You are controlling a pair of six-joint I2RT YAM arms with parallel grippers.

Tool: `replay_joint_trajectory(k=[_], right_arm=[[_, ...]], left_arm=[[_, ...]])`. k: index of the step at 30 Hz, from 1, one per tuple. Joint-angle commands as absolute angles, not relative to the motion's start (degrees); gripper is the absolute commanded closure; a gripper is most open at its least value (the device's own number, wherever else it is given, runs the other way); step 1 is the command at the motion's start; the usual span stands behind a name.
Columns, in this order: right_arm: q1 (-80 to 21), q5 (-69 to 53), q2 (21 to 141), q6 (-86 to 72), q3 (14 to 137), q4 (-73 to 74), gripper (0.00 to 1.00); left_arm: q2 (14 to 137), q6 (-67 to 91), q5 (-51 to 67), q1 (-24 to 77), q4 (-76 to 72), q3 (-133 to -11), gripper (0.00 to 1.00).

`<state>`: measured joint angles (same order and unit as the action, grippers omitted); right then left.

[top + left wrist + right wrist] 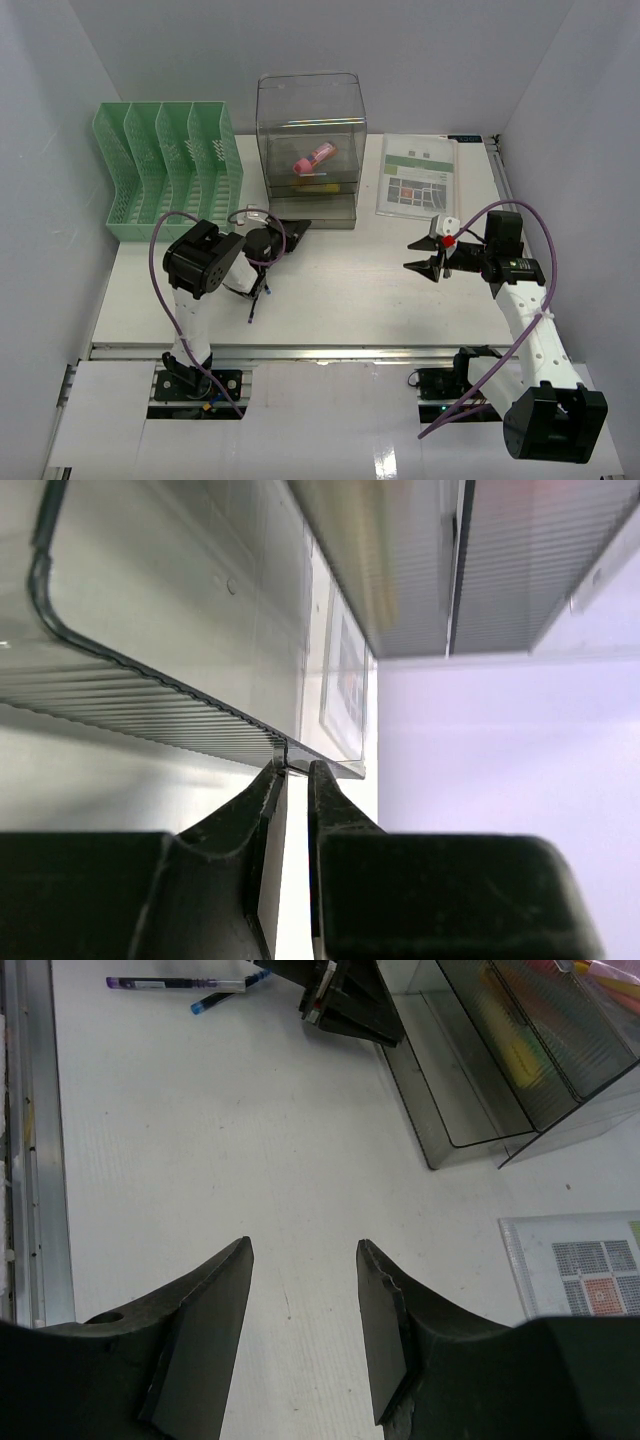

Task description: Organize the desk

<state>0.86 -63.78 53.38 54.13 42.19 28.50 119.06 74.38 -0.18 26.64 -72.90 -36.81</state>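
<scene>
The white desk [350,295] has a silver rail [330,352] along its near edge. A clear drawer box [310,120] stands at the back middle, with a pink item [313,158] inside. Its bottom drawer [450,1100] is pulled out a little. My left gripper [293,232] sits at that drawer's front left corner. In the left wrist view its jaws [290,770] are nearly together, pinching the drawer's thin front edge [150,695]. My right gripper [425,262] is open and empty above bare desk [305,1245]. Two pens [175,982] lie near the left arm.
A green file organizer [165,170] stands at the back left. A laminated printed sheet [418,175] lies at the back right. The pens also show in the top view [256,298], near the front rail. White walls close in the left, back and right.
</scene>
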Motion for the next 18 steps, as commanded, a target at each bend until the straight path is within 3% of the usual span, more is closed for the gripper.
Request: replay_joint_trajectory(k=[1, 5, 7, 12, 18], right_arm=[[1.05, -64.14, 53.61, 54.09, 41.56, 27.77, 0.47], [1.05, -63.43, 53.87, 57.07, 41.13, 29.8, 0.4], [1.05, -63.65, 54.03, 59.64, 41.06, 31.84, 0.36], [0.97, -64.5, 55.32, 65.25, 40.88, 35.26, 0.31], [0.38, -66.32, 58.33, 67.71, 42.86, 41.02, 0.31]], left_arm=[[115.06, 73.12, 2.97, 26.92, -75.07, -32.42, 0.71], [111.79, 69.79, 5.8, 26.89, -65.86, -35.82, 0.38], [109.65, 66.94, 7.35, 26.96, -62.32, -37.22, 0.26], [100.48, 61.04, 9.71, 26.98, -53.09, -36.05, 0.17], [82.9, 55.96, 12.65, 26.98, -41.73, -29.24, 0.16]])
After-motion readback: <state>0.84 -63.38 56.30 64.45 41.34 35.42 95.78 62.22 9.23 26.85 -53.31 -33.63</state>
